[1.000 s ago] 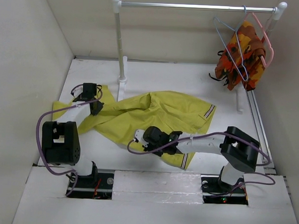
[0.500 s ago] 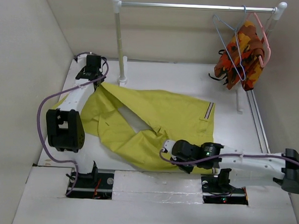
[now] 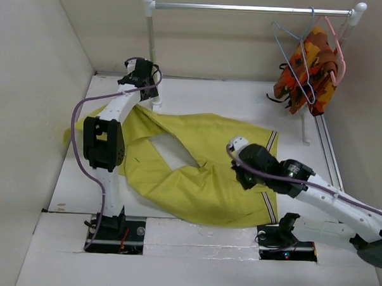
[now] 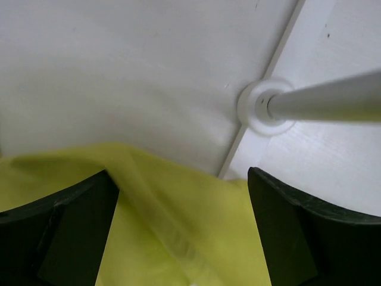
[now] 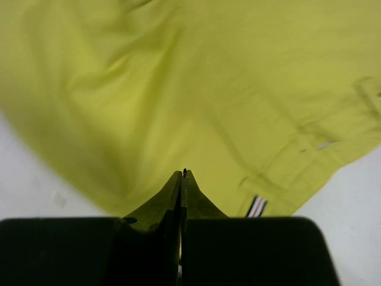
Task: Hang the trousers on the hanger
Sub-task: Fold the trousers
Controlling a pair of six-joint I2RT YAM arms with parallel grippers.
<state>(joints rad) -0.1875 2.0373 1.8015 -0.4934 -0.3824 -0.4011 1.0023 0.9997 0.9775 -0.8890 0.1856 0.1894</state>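
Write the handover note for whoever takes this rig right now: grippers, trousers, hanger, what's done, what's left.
Left gripper: open, low over the far left edge of the trousers, by the rack post's foot.
Right gripper: shut, nothing seen in it, above the trousers' right part.
Trousers: lying spread on the table.
Hanger: hanging bare on the rail, far right.
Done: nothing hung yet.
Left: fetch the hanger, get the trousers onto it.
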